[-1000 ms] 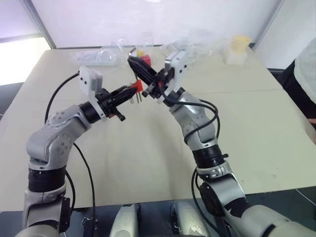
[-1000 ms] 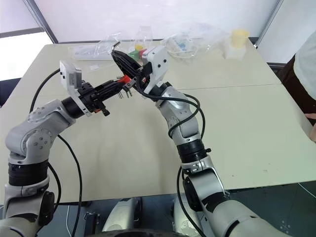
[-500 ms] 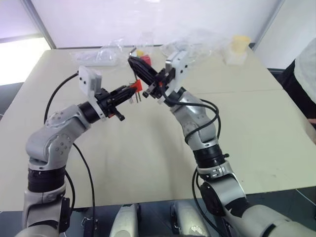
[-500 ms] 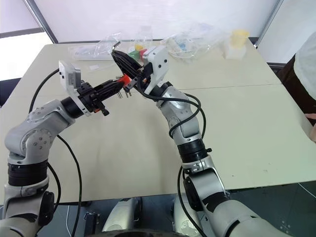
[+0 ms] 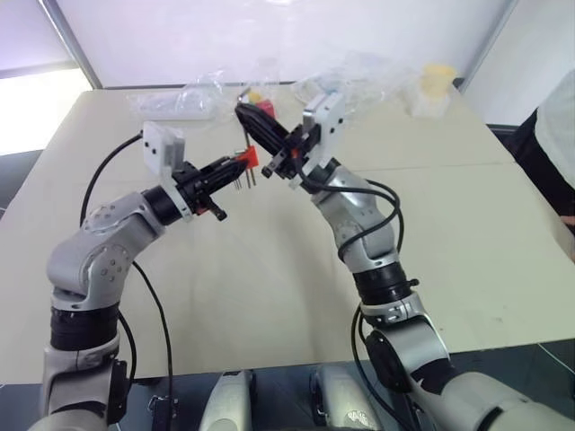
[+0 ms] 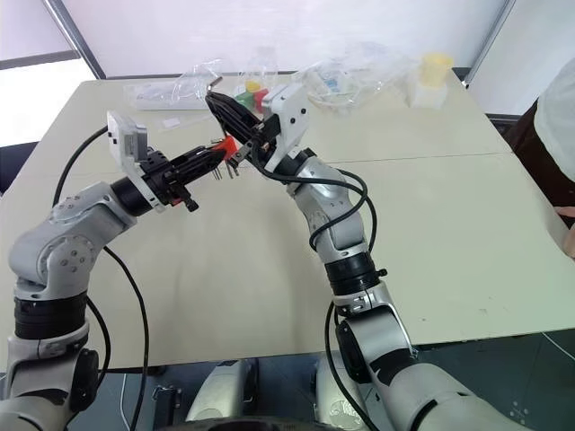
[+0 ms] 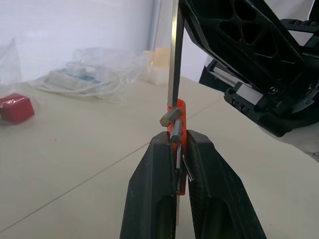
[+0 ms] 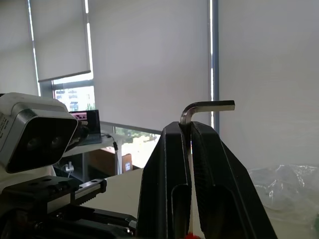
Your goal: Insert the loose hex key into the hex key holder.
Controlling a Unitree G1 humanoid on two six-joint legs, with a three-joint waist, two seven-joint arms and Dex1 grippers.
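Left of centre in the head views, the left tool [image 5: 235,166] is pinched on the orange-red hex key holder [image 5: 249,159], held above the tabletop [image 5: 269,269]. Just right of it, the right tool [image 5: 244,114] is pressed together on the loose hex key [image 8: 199,107], whose shaft meets the holder's top.

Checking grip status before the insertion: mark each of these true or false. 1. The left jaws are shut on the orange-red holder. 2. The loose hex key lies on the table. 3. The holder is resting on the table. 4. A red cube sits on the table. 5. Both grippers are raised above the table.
1. True: the left gripper clamps the hex key holder.
2. False: the right gripper pinches the loose hex key.
3. False: it is held in the air.
4. True: the red cube lies on the table.
5. True.
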